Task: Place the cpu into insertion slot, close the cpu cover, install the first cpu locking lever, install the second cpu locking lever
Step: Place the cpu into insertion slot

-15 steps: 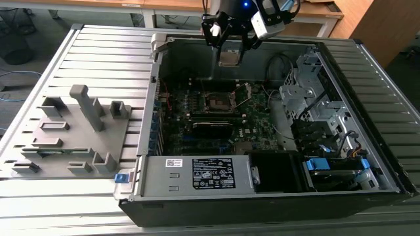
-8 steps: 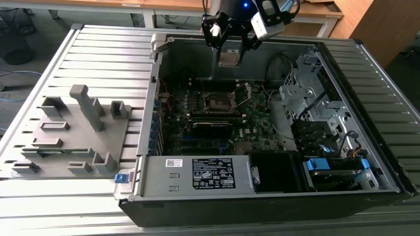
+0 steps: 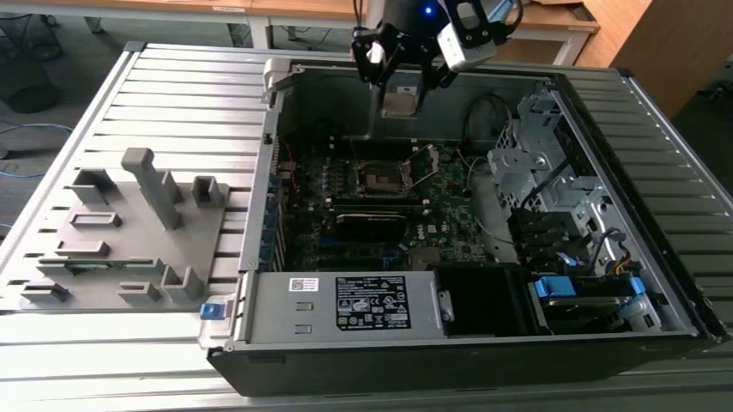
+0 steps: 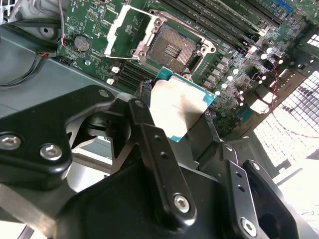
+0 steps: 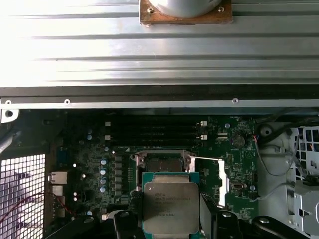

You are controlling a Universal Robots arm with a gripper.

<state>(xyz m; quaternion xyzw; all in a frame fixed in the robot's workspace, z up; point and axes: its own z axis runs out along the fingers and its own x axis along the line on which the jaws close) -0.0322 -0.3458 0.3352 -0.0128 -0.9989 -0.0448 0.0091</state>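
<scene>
Pincer point(image 3: 401, 96) is clamped shut on the cpu point(image 3: 400, 103), one finger point(image 4: 149, 134) on each of two opposite edges, grey metal top facing the cams in both wrist views point(image 4: 179, 107) point(image 5: 171, 206). Chip hangs in the air over the motherboard point(image 3: 343, 202) inside the open pc case point(image 3: 261, 249), clear of the insertion slot point(image 3: 382, 178), which lies bare below it w/ the cpu cover point(image 3: 427, 161) flipped up beside the socket. Case sits on the slatted metal worktop point(image 3: 172, 94), w/ a grey fixture tray point(image 3: 126, 232) on the exterior view's left.
</scene>
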